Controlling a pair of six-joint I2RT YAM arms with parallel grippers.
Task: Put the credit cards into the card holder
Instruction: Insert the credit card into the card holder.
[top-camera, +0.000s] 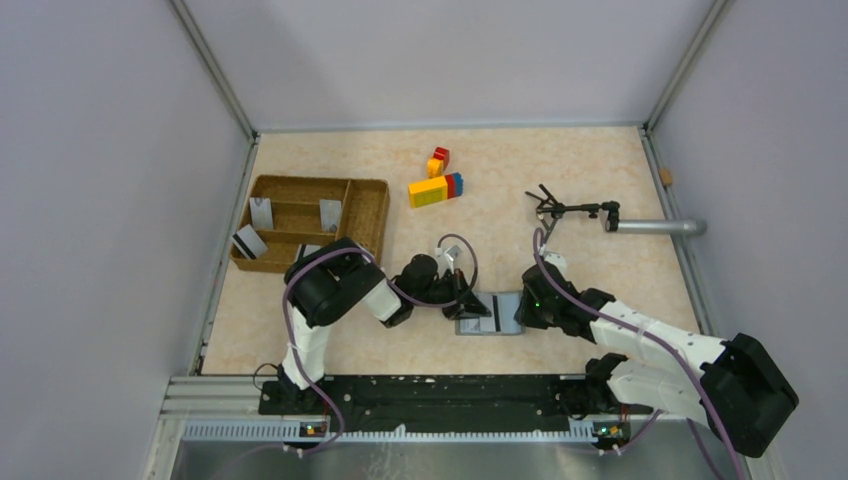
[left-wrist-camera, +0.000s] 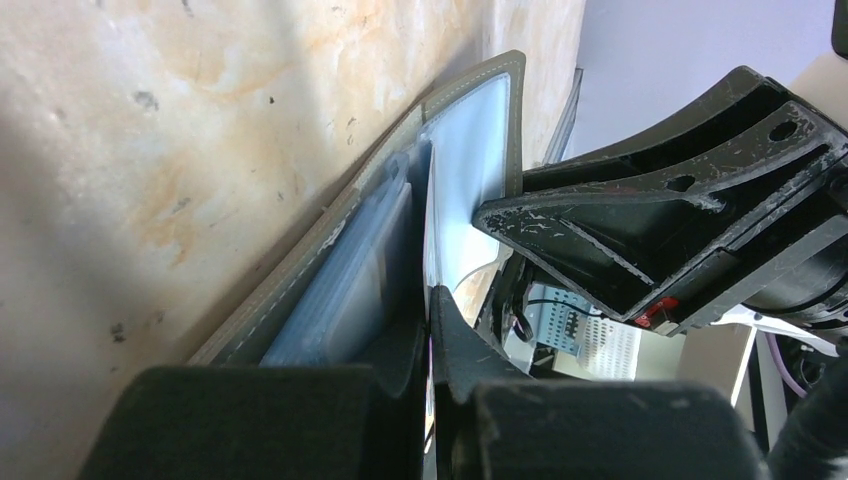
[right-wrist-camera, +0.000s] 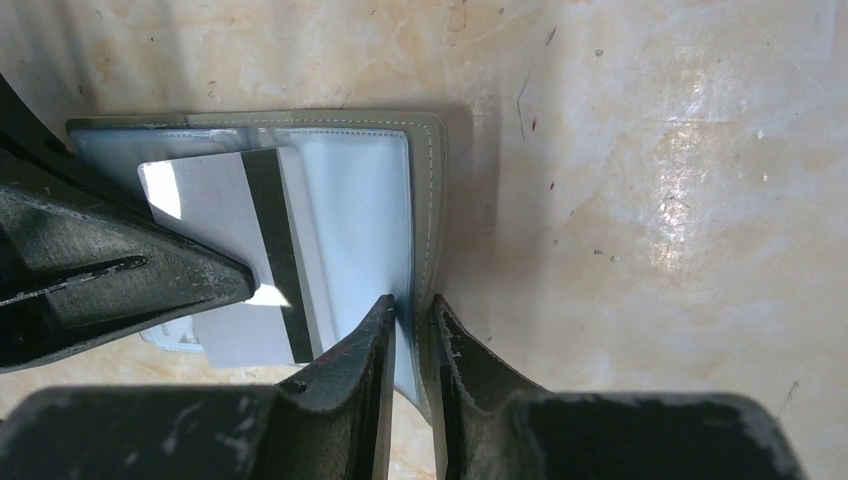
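Beige stone-patterned table (top-camera: 600, 170) carries all items. One brown wicker tray (top-camera: 372, 205) stands at the far left. One card holder (top-camera: 500, 312) lies open and flat near the front centre, between my two arms and well apart from the tray.

**Progress.** I judge the task to be at an early stage: the first insertion is in hand and not yet complete.
- One striped card (right-wrist-camera: 225, 215) lies over the grey-blue inner panel of the card holder, dark stripe up.
- I cannot tell from the wrist views whether its leading edge has entered a pocket.
- No other card shows in the card holder.

**Count of credit cards.**
- At the card holder: one.
- In the wicker tray: three clearly seen, at (top-camera: 261, 212), (top-camera: 330, 214) and (top-camera: 247, 242), two in the middle compartment and one in the front one.
- A pale shape (top-camera: 308, 249) at the tray's near edge may be a fourth, but my left arm covers most of it.
- Left to load: three, possibly four.

**State of the fingers.**
- My left fingers (left-wrist-camera: 445, 330) are fully closed on the thin edge of the striped card.
- My right fingers (right-wrist-camera: 385, 320) are nearly closed, pinching the right-hand edge of the card holder and steadying it against the table.
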